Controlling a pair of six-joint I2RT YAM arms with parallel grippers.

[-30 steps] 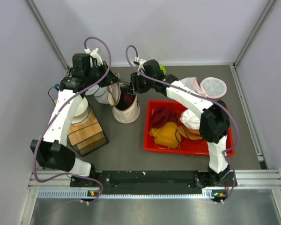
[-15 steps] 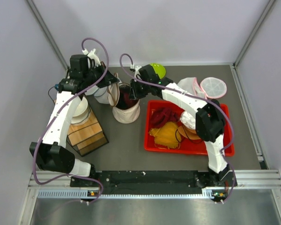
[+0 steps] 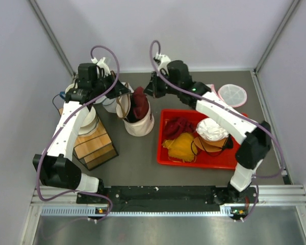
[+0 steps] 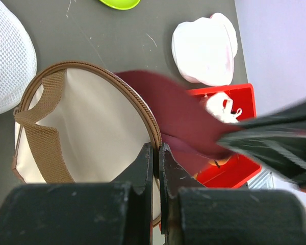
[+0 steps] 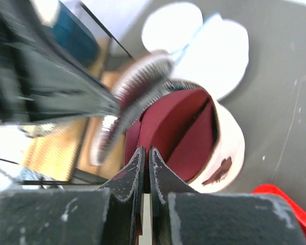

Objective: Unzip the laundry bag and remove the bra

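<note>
No legible text anywhere; only an unreadable brown mark (image 5: 219, 172) on the laundry bag (image 5: 233, 145)

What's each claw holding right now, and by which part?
Left claw pinches the laundry bag by its brown zipper rim. Right claw pinches the dark red garment by an edge, at the bag's mouth.

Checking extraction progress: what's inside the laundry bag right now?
A dark red garment sticks up out of the open laundry bag, with the right hand shut on its edge. It fills the mouth, so whatever lies beneath it is covered.
</note>
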